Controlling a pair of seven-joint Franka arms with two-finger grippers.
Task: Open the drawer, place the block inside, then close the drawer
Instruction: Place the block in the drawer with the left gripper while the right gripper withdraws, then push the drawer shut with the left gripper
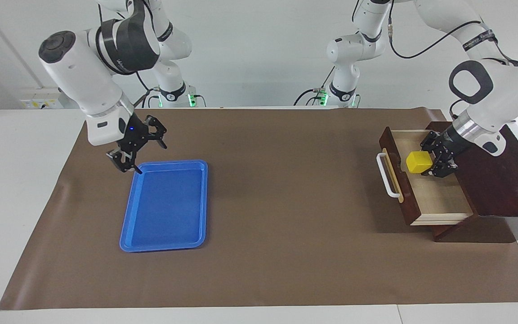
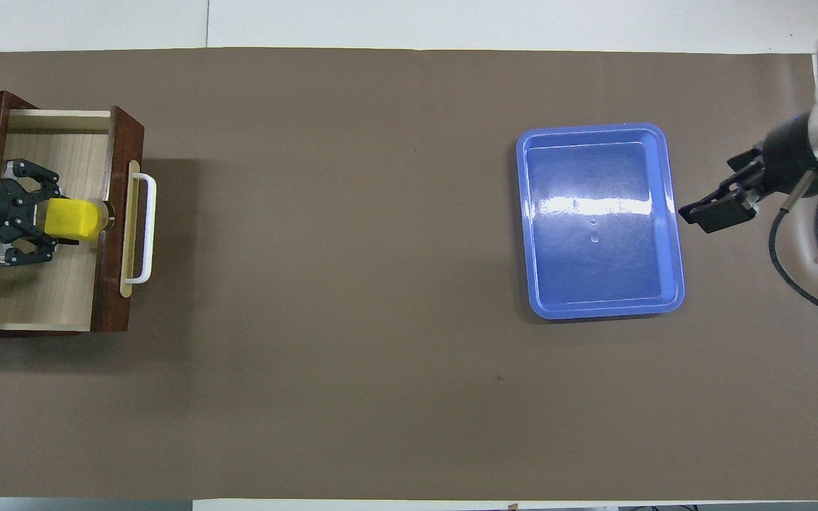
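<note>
The drawer stands pulled out of its dark brown box, its pale wood interior showing. Its white bar handle faces the middle of the table. My left gripper is shut on the yellow block and holds it over the drawer's interior, just inside the dark front panel. I cannot tell whether the block touches the drawer floor. My right gripper is open and holds nothing, beside the blue tray toward the right arm's end of the table.
A flat blue tray lies on the brown mat toward the right arm's end, with nothing in it. The box stands at the left arm's end of the table.
</note>
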